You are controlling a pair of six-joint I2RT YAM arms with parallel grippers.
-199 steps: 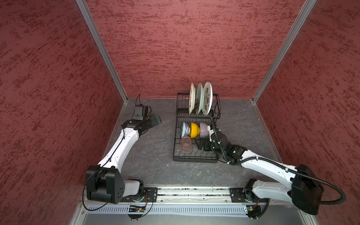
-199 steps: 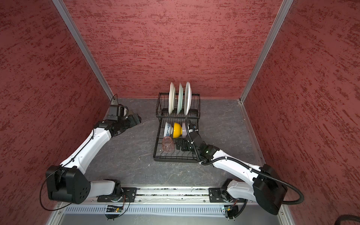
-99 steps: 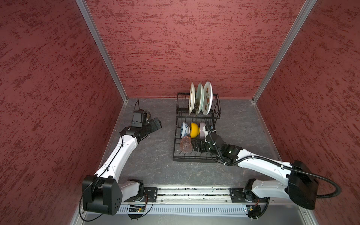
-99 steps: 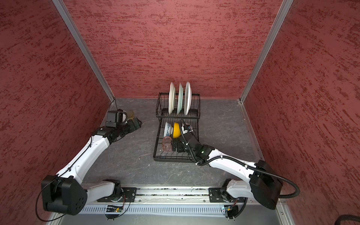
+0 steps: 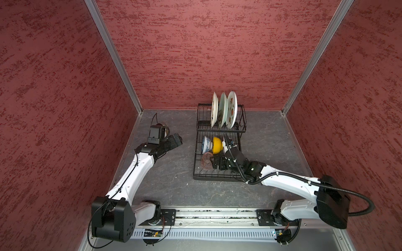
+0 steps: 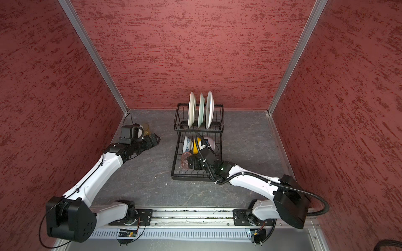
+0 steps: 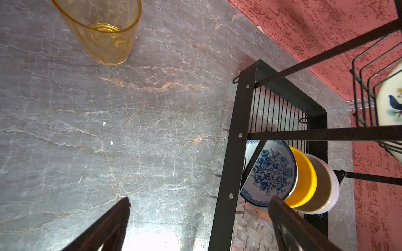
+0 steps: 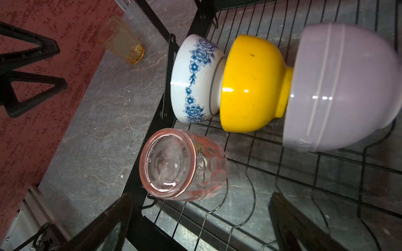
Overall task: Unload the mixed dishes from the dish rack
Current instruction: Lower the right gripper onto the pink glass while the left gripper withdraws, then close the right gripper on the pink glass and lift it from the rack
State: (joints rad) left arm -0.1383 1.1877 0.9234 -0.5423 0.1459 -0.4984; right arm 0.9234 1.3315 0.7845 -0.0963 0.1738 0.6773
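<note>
Dish rack (image 5: 217, 178) holds 3 plates (image 5: 223, 109) on the back tier, and 3 bowls (image 8: 250, 87) and the pink glass (image 8: 185, 165) in front. The amber glass (image 7: 106, 37) stands on the table (image 7: 108, 130). In the last second my right gripper (image 8: 201, 196) slid from the bowls toward the pink glass, jaws spread, empty. The left gripper (image 5: 177, 139), also released, backed off the amber glass. I judge 1 dish unloaded, pink glass next

Open tabletop (image 5: 171, 173) stretched between the left wall (image 5: 65, 130) and the dish rack (image 5: 213, 178) — plenty of passage there, only the amber glass (image 7: 104, 34) standing out on it. Inside the rack things were tight: row of bowls (image 8: 250, 87) packed touching, pinkish glass (image 8: 185, 163) just beside them, bars (image 7: 315, 132) crossing above. Plates (image 5: 223, 110) stood with narrow gaps.
</note>
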